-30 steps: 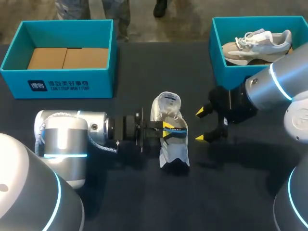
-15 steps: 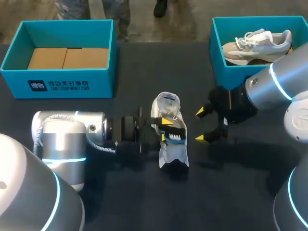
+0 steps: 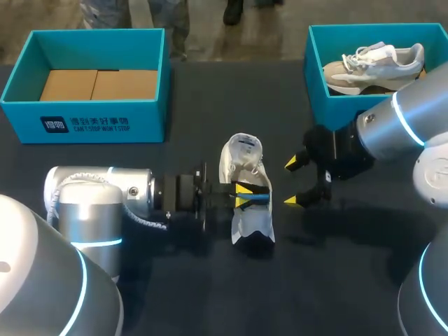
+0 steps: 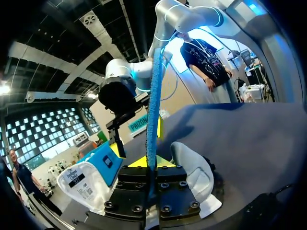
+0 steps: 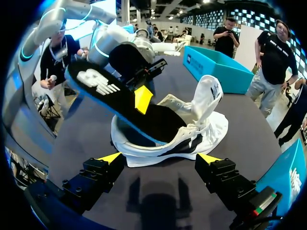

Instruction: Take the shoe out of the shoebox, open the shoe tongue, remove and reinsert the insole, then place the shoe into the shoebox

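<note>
1. Starting at the far left of the dark table (image 3: 210, 294): left shoebox (image 3: 91, 122), blue, open on top, near the back edge, with flat brown cardboard (image 3: 98, 84) inside.
2. Coming in low from the left side: left arm (image 3: 105, 203), silver and round, stretched flat over the table toward the middle.
3. Pinching tight at the end of that arm: left gripper (image 3: 243, 195), closed on the insole (image 5: 110, 96), with one yellow tip pressed on each flat side. Black on its flat side with a blue edge. From the left wrist, only a thin blue strip standing up between the fingers.
4. Standing on its sole in the middle of the table: shoe (image 3: 250, 225), white and grey, right between the two grippers. Tongue (image 5: 208, 96) pulled open and sticking up. One end of the insole down inside the shoe, the other end lifted out and tilted up.
5. Waiting just beside the shoe on the right: right gripper (image 3: 299, 182), fingers spread wide, holding nothing, not touching the shoe. From the right wrist, shoe just ahead of the two yellow tips.
6. Ending at the back right corner: right shoebox (image 3: 334, 108), blue and open, with a second shoe (image 3: 371, 66) lying inside. Right arm (image 3: 399, 126) crossing in front of its near corner.
</note>
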`<state>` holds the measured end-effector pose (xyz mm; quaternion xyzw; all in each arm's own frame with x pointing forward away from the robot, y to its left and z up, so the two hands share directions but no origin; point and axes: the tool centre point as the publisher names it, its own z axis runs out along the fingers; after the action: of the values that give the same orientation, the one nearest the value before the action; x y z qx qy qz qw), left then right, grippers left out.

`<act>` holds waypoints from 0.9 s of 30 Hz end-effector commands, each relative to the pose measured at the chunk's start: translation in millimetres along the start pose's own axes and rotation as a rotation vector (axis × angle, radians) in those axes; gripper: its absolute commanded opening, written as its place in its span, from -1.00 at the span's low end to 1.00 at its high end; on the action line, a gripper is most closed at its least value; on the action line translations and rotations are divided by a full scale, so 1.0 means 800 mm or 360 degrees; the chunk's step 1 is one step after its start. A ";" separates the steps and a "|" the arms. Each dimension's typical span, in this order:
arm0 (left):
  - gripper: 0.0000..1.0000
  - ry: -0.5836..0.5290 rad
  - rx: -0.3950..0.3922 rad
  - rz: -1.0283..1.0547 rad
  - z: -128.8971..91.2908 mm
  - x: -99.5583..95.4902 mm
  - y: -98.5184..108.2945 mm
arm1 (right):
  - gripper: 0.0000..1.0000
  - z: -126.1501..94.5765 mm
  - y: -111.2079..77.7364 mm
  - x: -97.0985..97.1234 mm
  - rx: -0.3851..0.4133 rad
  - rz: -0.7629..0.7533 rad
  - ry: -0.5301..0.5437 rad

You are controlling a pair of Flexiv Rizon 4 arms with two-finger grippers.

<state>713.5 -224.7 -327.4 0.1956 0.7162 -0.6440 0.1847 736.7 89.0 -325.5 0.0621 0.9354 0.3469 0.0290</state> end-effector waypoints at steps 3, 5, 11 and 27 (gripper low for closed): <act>-1.00 0.0025 -0.0044 0.0021 0.004 -0.007 0.017 | 1.00 0.001 0.001 0.001 0.0008 0.0002 -0.0003; -1.00 0.0028 -0.0054 0.0035 0.003 -0.010 0.022 | 1.00 0.001 0.001 0.001 0.0008 0.0002 -0.0003; -1.00 0.0036 -0.0102 0.0095 0.002 -0.016 0.028 | 1.00 0.001 0.001 0.001 0.0008 0.0002 -0.0003; -0.04 -0.0032 -0.0085 0.0101 -0.003 -0.018 0.012 | 1.00 0.001 0.001 0.001 0.0008 0.0002 -0.0003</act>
<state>735.1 -225.2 -333.2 0.2069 0.7244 -0.6213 0.2153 736.7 89.0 -325.5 0.0621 0.9354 0.3469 0.0290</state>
